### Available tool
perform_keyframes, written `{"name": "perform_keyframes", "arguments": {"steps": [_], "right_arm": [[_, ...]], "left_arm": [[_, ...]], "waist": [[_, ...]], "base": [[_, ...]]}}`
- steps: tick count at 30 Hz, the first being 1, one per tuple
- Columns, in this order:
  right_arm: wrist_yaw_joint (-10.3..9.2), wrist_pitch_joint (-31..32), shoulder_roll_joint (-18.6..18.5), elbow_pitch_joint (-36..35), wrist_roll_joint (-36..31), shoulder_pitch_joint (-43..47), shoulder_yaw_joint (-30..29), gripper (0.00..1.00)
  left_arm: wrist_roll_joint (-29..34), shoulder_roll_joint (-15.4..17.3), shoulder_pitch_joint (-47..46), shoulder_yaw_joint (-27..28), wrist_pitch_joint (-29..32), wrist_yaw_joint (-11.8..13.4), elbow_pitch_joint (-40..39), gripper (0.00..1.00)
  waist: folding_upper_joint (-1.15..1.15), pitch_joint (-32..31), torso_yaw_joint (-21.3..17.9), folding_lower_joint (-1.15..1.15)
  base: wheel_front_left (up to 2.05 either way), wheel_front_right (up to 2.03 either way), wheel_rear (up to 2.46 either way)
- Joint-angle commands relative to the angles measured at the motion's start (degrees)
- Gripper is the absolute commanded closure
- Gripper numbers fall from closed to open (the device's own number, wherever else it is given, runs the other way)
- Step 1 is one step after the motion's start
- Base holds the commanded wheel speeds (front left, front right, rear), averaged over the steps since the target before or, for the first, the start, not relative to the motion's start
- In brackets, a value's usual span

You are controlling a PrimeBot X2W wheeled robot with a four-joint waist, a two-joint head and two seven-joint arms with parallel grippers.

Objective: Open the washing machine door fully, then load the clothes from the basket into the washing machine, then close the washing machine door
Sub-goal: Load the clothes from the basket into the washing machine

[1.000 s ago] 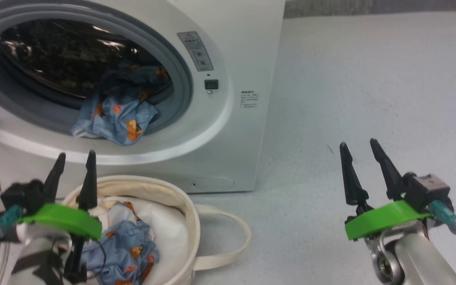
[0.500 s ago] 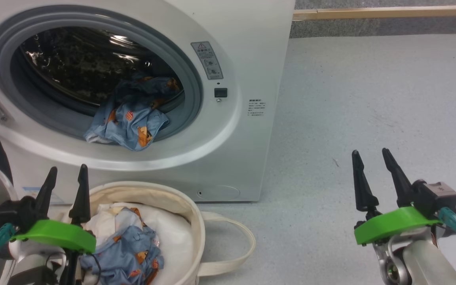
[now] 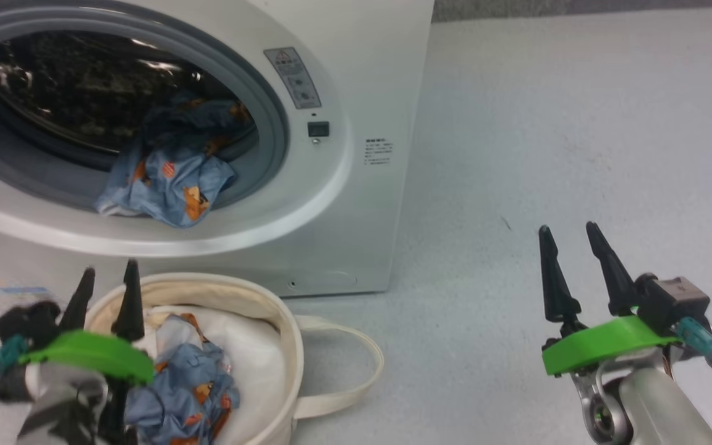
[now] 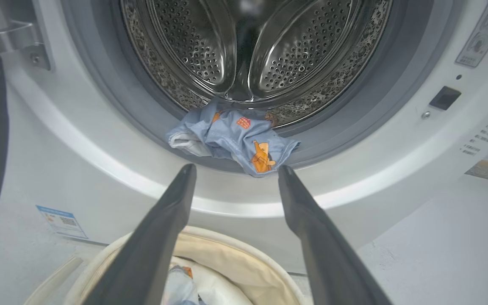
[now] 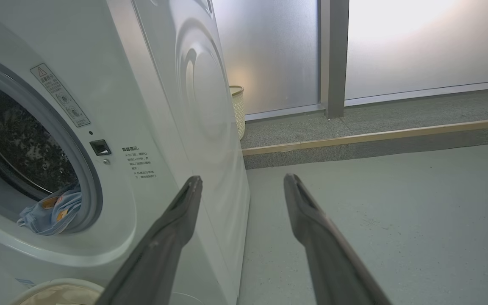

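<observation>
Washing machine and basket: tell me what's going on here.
A two-armed robot is loading laundry. The washing machine stands open, with one blue printed garment draped over its drum lip. More clothes lie in the basket below. The left gripper hovers open by the basket; the right gripper hangs open and empty over the floor.

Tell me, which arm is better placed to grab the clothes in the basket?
Probably the left. The left gripper hovers open over the basket, near the blue printed garment; the right gripper is away over floor.

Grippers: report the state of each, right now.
Left gripper: open, holding nothing, above the basket.
Right gripper: open, holding nothing, over the floor.
</observation>
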Motion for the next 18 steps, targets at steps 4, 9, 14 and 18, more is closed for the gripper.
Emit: {"name": "perform_keyframes", "arguments": {"steps": [4,9,14,18], "right_arm": [[0.02,-0.7,-0.1,-2.9,-0.9,-3.4,1.1,0.0],[0.02,-0.7,-0.3,-4.0,-1.7,-4.4,0.5,0.0],[0.02,-0.7,-0.1,-5.4,-2.5,-5.3,-0.4,0.0],[0.02,-0.7,0.3,-6.4,-3.1,-5.9,-1.3,0.0]], "left_arm": [[-4.5,2.5,-9.9,-1.2,-0.7,-0.3,4.4,0.0],[-3.4,4.9,-15.0,-1.9,-0.7,-0.3,9.3,0.0],[0.4,7.1,-21.2,-1.9,-0.7,1.1,13.5,0.0],[2.9,8.7,-25.5,-2.8,-0.7,1.2,16.7,0.0]], "waist": [[0.0,4.9,-3.1,0.0],[0.0,8.1,-5.2,0.0],[0.0,12.3,-7.4,0.0],[0.0,15.3,-8.8,0.0]], "base": [[0.0,0.0,0.0],[0.0,0.0,0.0],[0.0,0.0,0.0],[0.0,0.0,0.0]]}}
